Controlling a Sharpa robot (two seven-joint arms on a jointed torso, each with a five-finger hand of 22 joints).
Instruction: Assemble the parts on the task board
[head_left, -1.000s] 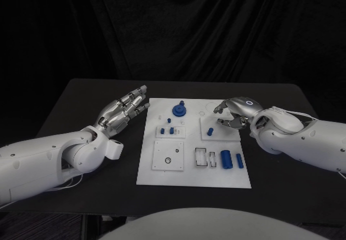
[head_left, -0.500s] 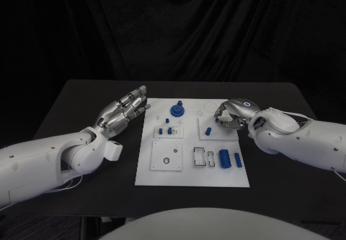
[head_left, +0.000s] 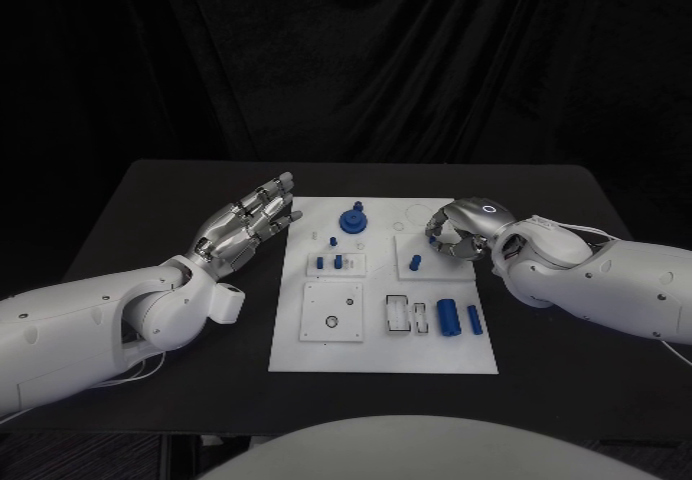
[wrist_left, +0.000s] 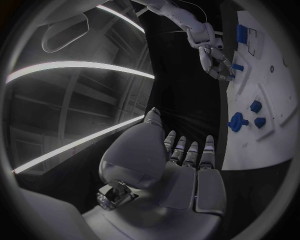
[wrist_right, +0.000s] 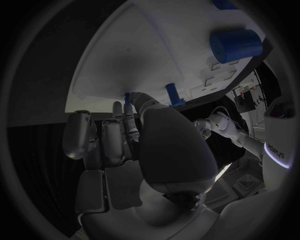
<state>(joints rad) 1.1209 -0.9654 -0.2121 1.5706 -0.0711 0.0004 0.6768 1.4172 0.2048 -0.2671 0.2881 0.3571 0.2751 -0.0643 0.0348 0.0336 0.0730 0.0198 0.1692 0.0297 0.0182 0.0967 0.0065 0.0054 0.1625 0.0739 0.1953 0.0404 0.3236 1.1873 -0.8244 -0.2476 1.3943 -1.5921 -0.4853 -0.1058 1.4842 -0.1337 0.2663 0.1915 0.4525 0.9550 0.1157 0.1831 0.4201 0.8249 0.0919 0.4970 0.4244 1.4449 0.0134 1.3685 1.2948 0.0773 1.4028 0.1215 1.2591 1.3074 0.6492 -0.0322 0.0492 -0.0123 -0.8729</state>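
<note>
Right fingers (wrist_right: 128, 122): curled in at a small blue peg (head_left: 433, 240) on the far right of the task board (head_left: 387, 355); it looks pinched, but I cannot tell for sure.
Right hand (head_left: 459, 230): low over the board.
Left hand (head_left: 248, 224): flat, fingers apart, holding nothing, beside the board's left edge.
Other parts: lying on the board.

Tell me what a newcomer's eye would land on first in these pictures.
First the white task board in the middle of the black table, dotted with small blue parts, the largest a blue cylinder near its front right. Next the two silver hands: the right hand curls down over the board's far right corner beside a small blue peg, while the left hand hangs flat and empty off the board's left edge.
</note>
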